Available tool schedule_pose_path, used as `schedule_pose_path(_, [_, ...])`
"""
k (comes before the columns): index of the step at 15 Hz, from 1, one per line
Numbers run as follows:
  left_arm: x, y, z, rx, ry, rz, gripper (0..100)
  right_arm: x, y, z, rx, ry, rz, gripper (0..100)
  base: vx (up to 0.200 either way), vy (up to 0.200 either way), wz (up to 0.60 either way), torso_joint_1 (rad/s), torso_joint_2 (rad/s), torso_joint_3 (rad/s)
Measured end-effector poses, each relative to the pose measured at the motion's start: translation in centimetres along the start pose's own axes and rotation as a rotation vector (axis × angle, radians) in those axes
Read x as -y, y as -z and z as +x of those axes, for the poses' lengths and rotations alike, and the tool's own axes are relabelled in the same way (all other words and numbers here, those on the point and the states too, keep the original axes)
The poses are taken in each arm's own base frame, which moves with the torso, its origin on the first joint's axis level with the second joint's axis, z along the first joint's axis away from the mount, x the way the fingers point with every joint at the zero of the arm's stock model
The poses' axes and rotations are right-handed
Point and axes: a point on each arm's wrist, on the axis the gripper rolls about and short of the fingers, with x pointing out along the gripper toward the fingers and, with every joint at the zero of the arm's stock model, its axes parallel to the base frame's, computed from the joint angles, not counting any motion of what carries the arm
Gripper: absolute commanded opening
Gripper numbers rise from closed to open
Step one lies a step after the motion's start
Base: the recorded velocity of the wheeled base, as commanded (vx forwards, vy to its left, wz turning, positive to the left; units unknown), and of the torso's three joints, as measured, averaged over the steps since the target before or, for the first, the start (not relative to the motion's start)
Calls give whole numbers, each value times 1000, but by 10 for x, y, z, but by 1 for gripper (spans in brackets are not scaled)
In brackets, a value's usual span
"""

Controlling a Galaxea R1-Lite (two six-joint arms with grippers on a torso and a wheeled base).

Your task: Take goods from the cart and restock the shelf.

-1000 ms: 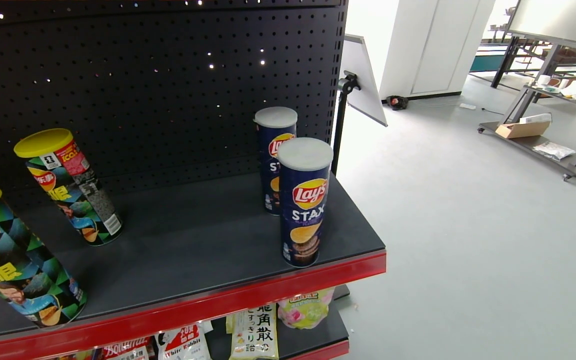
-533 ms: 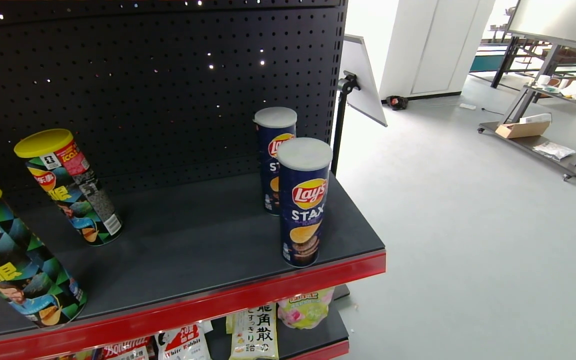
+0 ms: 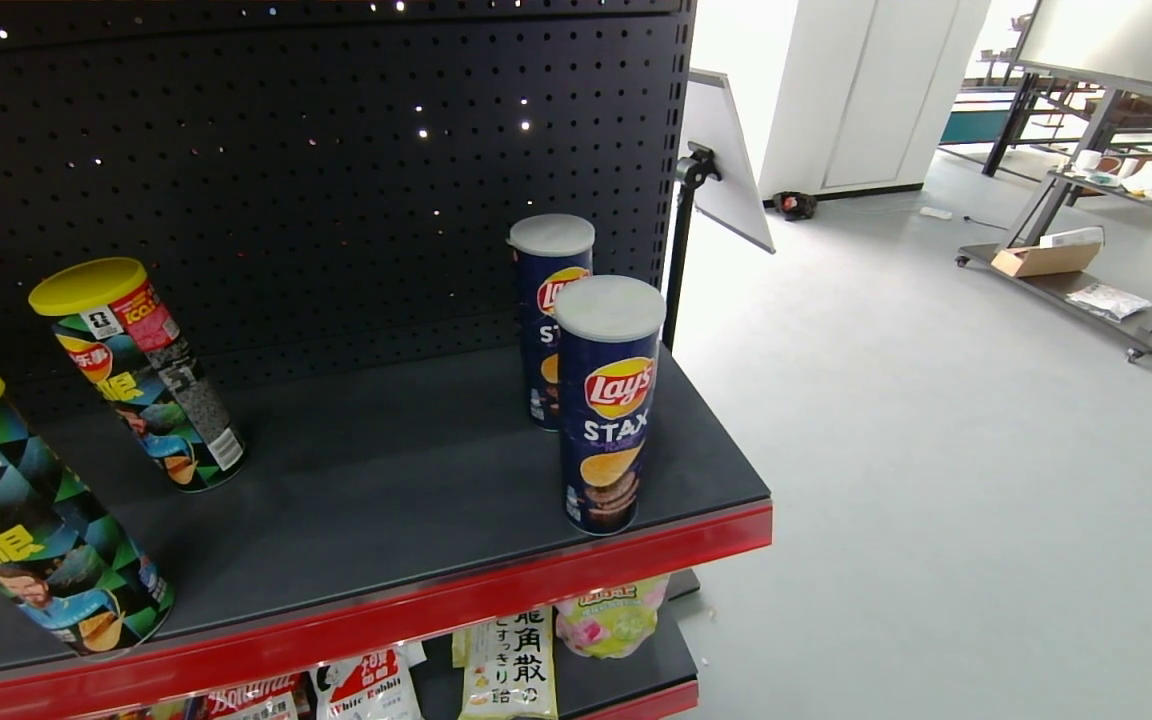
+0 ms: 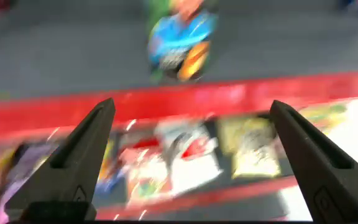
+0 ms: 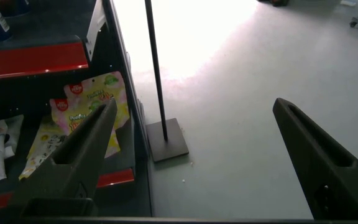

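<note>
The dark shelf board with a red front lip holds two blue chip cans at its right end, one at the front and one behind it. Two yellow-lidded cans lean at the left, one further back and one at the front edge. My left gripper is open with nothing between its fingers, facing the red shelf lip and a can base above it. My right gripper is open and empty, over the grey floor beside the shelf's end.
Snack bags lie on the lower shelf. A thin pole on a square foot stands just right of the shelf, carrying a white board. Open grey floor spreads to the right, with a wheeled rack far off.
</note>
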Motion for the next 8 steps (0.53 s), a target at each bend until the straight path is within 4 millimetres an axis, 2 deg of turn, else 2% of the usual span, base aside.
schedule_pose_path(1, [0, 1, 0, 56, 19, -7, 100, 0, 0, 0, 0, 0, 0, 100, 0, 0, 0, 0, 0, 0])
schedule_pose_path(4, [0, 9, -1, 53, 73, 45, 100, 0, 0, 0, 0, 0, 0, 100, 0, 0, 0, 0, 0, 0])
schedule_pose_path(5, [2, 10, -2, 62, 143, 79, 100, 0, 0, 0, 0, 0, 0, 100, 0, 0, 0, 0, 0, 0])
schedule_pose_path(8, [3, 9, -1, 55, 174, 60, 100, 0, 0, 0, 0, 0, 0, 100, 0, 0, 0, 0, 0, 0])
